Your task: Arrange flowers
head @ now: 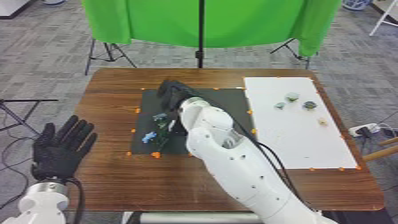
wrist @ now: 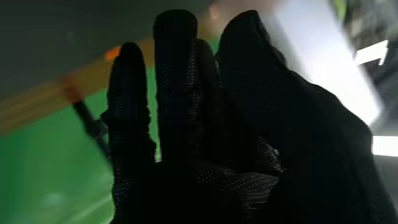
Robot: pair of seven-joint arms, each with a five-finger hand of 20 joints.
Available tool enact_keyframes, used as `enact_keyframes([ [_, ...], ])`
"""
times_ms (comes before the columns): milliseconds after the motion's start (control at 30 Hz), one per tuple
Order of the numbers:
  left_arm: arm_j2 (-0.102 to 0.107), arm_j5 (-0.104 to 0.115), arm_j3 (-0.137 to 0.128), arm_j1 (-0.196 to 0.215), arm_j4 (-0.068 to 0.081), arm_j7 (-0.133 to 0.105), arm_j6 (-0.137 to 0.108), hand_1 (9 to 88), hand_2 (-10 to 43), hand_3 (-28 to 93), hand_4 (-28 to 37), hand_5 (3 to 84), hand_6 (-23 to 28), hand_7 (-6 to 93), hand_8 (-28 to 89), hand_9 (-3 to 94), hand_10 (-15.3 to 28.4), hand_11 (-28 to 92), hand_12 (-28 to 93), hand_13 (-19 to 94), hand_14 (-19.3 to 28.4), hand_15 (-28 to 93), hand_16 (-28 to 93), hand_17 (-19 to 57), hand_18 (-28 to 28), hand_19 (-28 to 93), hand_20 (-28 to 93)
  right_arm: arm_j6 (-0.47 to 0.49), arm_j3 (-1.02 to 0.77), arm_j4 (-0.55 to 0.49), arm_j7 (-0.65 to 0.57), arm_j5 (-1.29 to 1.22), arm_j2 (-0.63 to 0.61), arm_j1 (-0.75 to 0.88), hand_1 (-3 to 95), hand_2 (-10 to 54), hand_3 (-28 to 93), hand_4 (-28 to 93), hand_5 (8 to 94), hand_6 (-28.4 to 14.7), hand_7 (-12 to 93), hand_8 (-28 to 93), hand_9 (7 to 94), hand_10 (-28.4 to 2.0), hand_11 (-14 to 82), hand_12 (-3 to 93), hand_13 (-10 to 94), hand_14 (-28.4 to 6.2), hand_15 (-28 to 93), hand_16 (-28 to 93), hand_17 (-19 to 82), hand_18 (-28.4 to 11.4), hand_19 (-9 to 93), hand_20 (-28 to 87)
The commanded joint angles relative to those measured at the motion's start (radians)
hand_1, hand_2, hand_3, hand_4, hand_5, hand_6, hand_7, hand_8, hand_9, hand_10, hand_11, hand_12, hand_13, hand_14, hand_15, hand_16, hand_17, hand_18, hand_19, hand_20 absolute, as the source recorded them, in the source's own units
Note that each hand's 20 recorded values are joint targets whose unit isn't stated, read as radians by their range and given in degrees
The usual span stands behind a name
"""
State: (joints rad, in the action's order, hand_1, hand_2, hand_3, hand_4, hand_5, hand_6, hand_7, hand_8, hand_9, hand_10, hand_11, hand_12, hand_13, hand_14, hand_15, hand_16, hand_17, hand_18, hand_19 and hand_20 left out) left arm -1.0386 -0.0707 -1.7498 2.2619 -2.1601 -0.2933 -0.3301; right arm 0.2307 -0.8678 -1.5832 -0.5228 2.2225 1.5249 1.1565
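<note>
Small blue flower lies nearer the robot than the black-gloved right hand, whose fingers are extended.

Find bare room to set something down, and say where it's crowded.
Free: the white sheet's near half, nearer than the small plants; and the wooden table between the dark mat's near edge and its own, left of the right arm. Crowded: the mat's left half, with the blue flower and right hand.
</note>
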Motion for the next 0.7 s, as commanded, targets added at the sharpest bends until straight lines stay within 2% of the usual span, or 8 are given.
enact_keyframes([
  [33, -0.033, -0.011, -0.008, 0.027, 0.008, 0.021, 0.004, 28.8, 15.6, 69, -28.3, 48.2, 10.1, 10.9, -9, 43.7, 15.5, 21, 11, 38, 14.9, 38, -6, -5.9, 14.0, 38, 14, -0.065, -0.182, -0.184, -0.073, -0.041, -0.216, 0.108, 63.3, -9.5, 68, -28, 56.2, -1.6, 13, -12, 56.9, -13.3, 13.4, 15.4, 61, -6.0, 39, 39, 29, -16.4, 71, 32],
  [167, -0.046, 0.003, -0.026, 0.071, -0.011, -0.006, -0.007, 28.8, 15.6, 69, -28.3, 48.2, 10.2, 10.9, -9, 43.7, 15.6, 21, 11, 38, 14.9, 38, -6, -5.9, 14.0, 38, 14, -0.037, -0.310, -0.277, -0.092, -0.047, -0.341, 0.234, 61.8, -9.5, 69, -28, 55.9, -1.9, 12, -12, 55.1, -13.6, 11.7, 15.1, 59, -7.6, 40, 39, 27, -17.9, 72, 32],
  [300, -0.041, 0.000, -0.034, 0.067, -0.011, -0.012, -0.010, 28.8, 15.5, 69, -28.3, 48.2, 10.2, 10.8, -9, 43.7, 15.6, 21, 11, 38, 14.9, 38, -6, -5.9, 14.0, 38, 14, -0.045, -0.433, -0.330, -0.098, -0.011, -0.459, 0.354, 55.5, -9.5, 72, -28, 55.3, -2.5, 12, -11, 54.0, -14.1, 11.2, 15.1, 58, -9.8, 46, 34, 25, -19.4, 73, 32],
  [367, -0.041, -0.007, -0.045, 0.079, -0.017, -0.009, -0.025, 28.8, 15.5, 69, -28.3, 48.2, 10.2, 10.7, -9, 43.7, 15.6, 21, 11, 38, 14.9, 38, -6, -5.9, 14.0, 38, 14, -0.018, -0.481, -0.333, -0.116, -0.006, -0.479, 0.388, 53.0, -9.5, 74, -28, 55.7, -2.6, 12, -11, 53.8, -14.2, 11.0, 14.9, 57, -10.7, 48, 31, 25, -19.6, 73, 32],
  [433, -0.046, 0.005, -0.056, 0.100, -0.023, -0.025, -0.034, 28.8, 15.5, 69, -28.3, 48.2, 10.2, 10.7, -9, 43.7, 15.5, 21, 11, 38, 14.9, 38, -6, -5.9, 14.0, 38, 14, 0.007, -0.506, -0.323, -0.114, 0.000, -0.487, 0.395, 52.4, -9.5, 75, -28, 55.8, -2.7, 12, -12, 53.3, -14.0, 10.8, 14.9, 56, -10.9, 49, 30, 25, -19.6, 73, 32],
  [500, -0.047, 0.008, -0.049, 0.091, -0.021, -0.026, -0.045, 28.8, 15.5, 69, -28.3, 48.3, 10.2, 10.8, -9, 43.7, 15.5, 21, 11, 38, 14.9, 38, -6, -5.9, 14.0, 38, 14, 0.012, -0.528, -0.309, -0.111, 0.029, -0.491, 0.405, 51.7, -9.5, 75, -28, 55.5, -2.7, 12, -12, 52.5, -14.0, 10.4, 14.8, 55, -11.1, 49, 28, 24, -19.6, 73, 32],
  [633, -0.039, 0.000, -0.035, 0.084, -0.024, -0.029, -0.035, 28.8, 15.5, 69, -28.3, 48.4, 10.2, 10.9, -9, 43.8, 15.5, 21, 11, 38, 14.9, 38, -6, -5.9, 14.0, 38, 14, -0.021, -0.548, -0.269, -0.105, 0.037, -0.492, 0.409, 50.9, -9.5, 76, -28, 54.2, -2.6, 12, -11, 51.1, -13.8, 9.6, 14.6, 55, -11.3, 50, 25, 24, -19.6, 73, 32],
  [700, -0.038, -0.018, -0.029, 0.082, -0.028, -0.039, -0.047, 28.8, 15.6, 69, -28.3, 48.3, 10.2, 11.0, -9, 43.8, 15.5, 21, 11, 38, 14.9, 38, -6, -5.9, 14.0, 38, 14, -0.029, -0.553, -0.261, -0.128, 0.030, -0.487, 0.405, 49.7, -9.5, 76, -28, 54.4, -2.5, 12, -11, 51.1, -13.6, 9.5, 14.6, 55, -11.3, 51, 23, 24, -19.6, 73, 32],
])
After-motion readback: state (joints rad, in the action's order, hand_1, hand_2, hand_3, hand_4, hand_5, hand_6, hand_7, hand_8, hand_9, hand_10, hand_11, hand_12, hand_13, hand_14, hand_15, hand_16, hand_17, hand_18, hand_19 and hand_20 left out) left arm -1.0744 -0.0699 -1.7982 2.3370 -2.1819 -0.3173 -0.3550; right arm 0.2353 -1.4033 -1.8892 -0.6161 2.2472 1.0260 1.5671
